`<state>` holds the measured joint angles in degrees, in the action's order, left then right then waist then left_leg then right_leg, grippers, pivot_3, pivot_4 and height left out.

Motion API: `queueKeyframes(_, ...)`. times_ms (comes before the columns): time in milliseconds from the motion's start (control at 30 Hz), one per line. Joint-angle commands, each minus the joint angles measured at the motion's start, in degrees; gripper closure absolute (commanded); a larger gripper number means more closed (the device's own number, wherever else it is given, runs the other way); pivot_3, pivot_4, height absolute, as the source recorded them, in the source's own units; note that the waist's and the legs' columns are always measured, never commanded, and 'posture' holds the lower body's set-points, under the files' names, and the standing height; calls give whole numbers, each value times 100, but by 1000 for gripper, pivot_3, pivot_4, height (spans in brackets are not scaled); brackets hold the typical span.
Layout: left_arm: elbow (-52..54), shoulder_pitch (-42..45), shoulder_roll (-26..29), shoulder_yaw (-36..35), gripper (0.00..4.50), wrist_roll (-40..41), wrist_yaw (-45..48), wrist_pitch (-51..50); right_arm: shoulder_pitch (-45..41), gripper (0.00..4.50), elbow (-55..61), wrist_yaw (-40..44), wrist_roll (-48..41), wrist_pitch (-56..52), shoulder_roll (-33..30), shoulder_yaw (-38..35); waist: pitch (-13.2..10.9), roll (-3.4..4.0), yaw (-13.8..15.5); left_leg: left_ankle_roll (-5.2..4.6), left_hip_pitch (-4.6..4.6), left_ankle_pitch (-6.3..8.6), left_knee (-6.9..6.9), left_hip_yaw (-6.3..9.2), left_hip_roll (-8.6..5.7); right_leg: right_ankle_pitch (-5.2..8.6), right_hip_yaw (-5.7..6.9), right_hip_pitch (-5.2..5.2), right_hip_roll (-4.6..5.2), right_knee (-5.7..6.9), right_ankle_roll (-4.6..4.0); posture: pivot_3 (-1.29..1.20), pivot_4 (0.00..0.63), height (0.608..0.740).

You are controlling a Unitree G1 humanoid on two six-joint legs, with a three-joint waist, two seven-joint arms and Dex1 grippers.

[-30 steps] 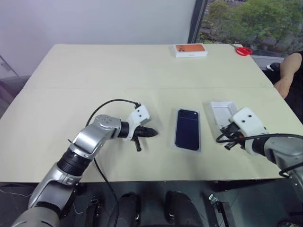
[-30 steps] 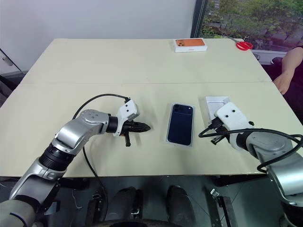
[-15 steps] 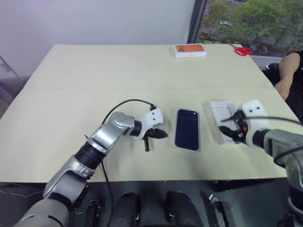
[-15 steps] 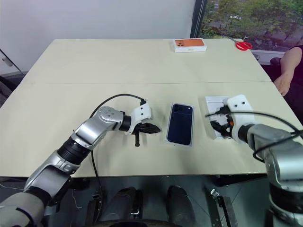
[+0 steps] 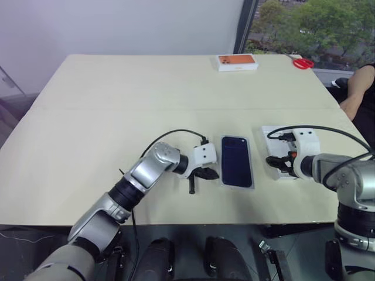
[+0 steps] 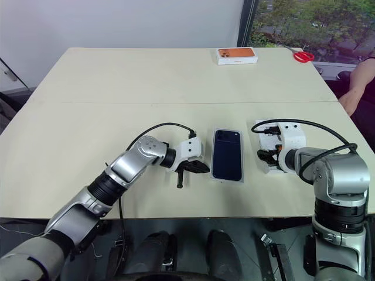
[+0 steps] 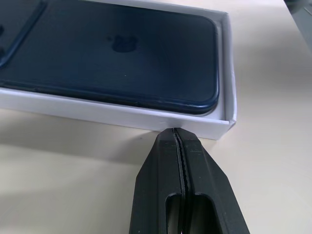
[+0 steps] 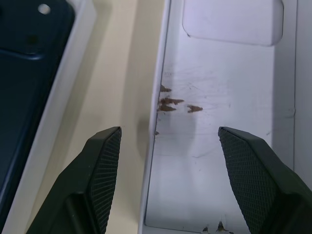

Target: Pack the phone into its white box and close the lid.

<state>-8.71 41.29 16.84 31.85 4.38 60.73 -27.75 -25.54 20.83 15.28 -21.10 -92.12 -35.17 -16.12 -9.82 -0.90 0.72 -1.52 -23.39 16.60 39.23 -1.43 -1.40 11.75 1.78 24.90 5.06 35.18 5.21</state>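
Left gripper [image 5: 206, 174], fingers pressed together and holding nothing, sits right at the white box's [image 7: 146, 117] left wall, maybe touching; the phone [image 5: 236, 169] lies inside it; further right, the right gripper [image 8: 168, 183] is spread wide, straddling the lid's [image 8: 229, 126] left wall, gripping nothing.

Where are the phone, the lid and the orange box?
phone [image 5: 236, 168], left eye view, middle of its dark back.
lid [image 8: 234, 122], right wrist view, its white inside floor.
orange-topped box [image 5: 236, 60], left eye view, its orange top.
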Motion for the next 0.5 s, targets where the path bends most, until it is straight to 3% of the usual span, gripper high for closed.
queueKeyframes(33, 192, 43, -60, -143, 4500, 32, -16, 23, -197, 1201, -7, -114, -54, -38, 15, -62, 0, 0, 1, 0, 0, 0, 0, 0, 0, 0, 0, 0, 0, 0, 0, 0, 150, 740)
queueKeyframes(67, 206, 42, -39, -210, 4500, 74, 3, -7, -212, 1201, -26, -134, -62, -38, 26, -63, 0, 0, 2, 0, 0, 0, 0, 0, 0, 0, 0, 0, 0, 0, 0, 0, 150, 740)
queueKeyframes(167, 333, -44, 186, -597, 4500, 281, 45, -156, -217, 2053, -86, -205, -96, -38, 69, -62, 0, 0, -4, 0, 0, 0, 0, 0, 0, 0, 0, 1, 0, 0, 0, 0, 150, 740)
queueKeyframes(333, 559, -206, 535, -837, 4500, 417, 180, -207, -220, 4457, -164, -279, -133, -38, 105, -38, 1, 3, -14, 0, 2, 0, -1, 1, 4, 0, 1, 1, -3, 3, 1, 0, 150, 740)
queueKeyframes(500, 659, -311, 807, -1211, 4500, 603, 141, -343, -247, 4457, -262, -299, -183, -38, 110, -6, 1, 3, -9, 0, 2, 0, -1, 1, 3, 0, 1, 1, -3, 3, 1, 0, 150, 740)
